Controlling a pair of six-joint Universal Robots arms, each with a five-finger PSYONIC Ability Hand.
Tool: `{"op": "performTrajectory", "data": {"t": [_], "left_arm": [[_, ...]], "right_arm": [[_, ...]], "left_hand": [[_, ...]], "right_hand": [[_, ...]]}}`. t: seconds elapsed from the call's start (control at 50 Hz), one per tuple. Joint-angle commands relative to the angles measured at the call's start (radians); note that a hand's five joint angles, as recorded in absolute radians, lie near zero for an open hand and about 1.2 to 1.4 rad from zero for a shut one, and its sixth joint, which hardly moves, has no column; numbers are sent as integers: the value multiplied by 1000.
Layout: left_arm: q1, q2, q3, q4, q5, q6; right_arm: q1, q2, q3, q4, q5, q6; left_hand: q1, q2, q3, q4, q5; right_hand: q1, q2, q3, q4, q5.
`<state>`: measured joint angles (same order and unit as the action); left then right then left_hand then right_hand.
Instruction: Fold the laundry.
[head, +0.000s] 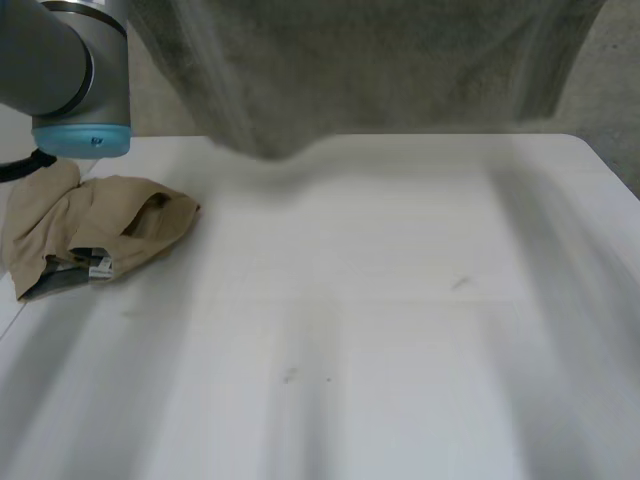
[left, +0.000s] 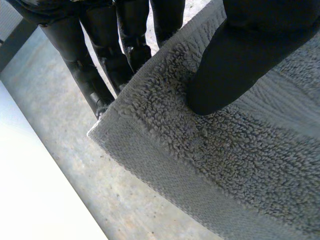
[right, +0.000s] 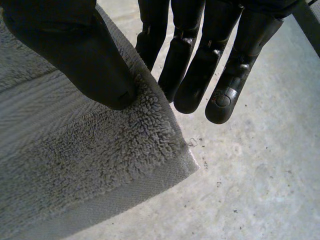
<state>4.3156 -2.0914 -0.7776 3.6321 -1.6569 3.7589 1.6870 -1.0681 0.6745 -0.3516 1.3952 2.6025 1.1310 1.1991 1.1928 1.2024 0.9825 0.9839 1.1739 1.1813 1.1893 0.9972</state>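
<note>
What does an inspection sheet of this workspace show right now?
surface: white table, a few faint marks.
job's things: grey towel held up over the table's far edge; beige garment crumpled beside the left arm.
clutter: nothing seen.
hands: left hand pinches one towel corner between thumb and fingers; right hand pinches another.
cables: a black one at the left edge, by the left arm.
surroundings: grey concrete floor.

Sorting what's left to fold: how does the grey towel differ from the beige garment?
The grey towel is held up, one corner pinched by the left hand, another by the right hand; the beige garment lies crumpled on the table. The towel is looped terry and wide; the garment looks smooth and small. Neither is folded.
</note>
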Motion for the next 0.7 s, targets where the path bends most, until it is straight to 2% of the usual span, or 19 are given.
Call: {"op": "performTrajectory", "data": {"t": [0.02, 0.16, 0.3, 0.44, 0.5, 0.52, 0.58, 0.6, 0.66, 0.7], "left_arm": [[6, 57, -257, 8, 3, -67], [10, 39, -462, 11, 8, -67], [9, -113, -601, 11, 19, -64], [4, -148, -690, -30, 16, -54], [4, -93, -743, -99, 11, -31], [6, -70, -756, -125, 11, -24], [16, 19, -827, -248, 11, 16], [19, 45, -848, -295, 11, 33], [21, 132, -930, -484, 12, 107], [21, 195, -1003, -618, 25, 154]], "right_arm": [[-7, -13, 192, 25, -45, -2], [-7, 10, 411, 23, -166, -24], [-9, 111, 631, 25, -286, -122], [-26, 142, 721, 71, -288, -251], [-49, 88, 738, 222, -280, -283], [-56, 45, 737, 332, -269, -298], [-62, -9, 734, 511, -246, -320], [-73, -41, 735, 625, -231, -334], [-99, -81, 757, 791, -208, -372], [-138, -127, 809, 948, -193, -467]], "left_hand": [[265, 197, 203, 194, 239], [265, 197, 203, 194, 239], [265, 197, 203, 194, 239], [265, 197, 203, 194, 239], [265, 197, 203, 194, 239], [265, 197, 203, 194, 239], [265, 197, 203, 194, 239], [265, 197, 203, 194, 239], [265, 197, 203, 194, 239], [265, 197, 203, 194, 239]], "right_hand": [[412, 222, 215, 207, 225], [412, 222, 215, 207, 225], [412, 222, 215, 207, 225], [412, 222, 215, 207, 225], [412, 222, 215, 207, 225], [412, 222, 215, 207, 225], [412, 222, 215, 207, 225], [412, 222, 215, 207, 225], [412, 222, 215, 207, 225], [412, 222, 215, 207, 225]]}}
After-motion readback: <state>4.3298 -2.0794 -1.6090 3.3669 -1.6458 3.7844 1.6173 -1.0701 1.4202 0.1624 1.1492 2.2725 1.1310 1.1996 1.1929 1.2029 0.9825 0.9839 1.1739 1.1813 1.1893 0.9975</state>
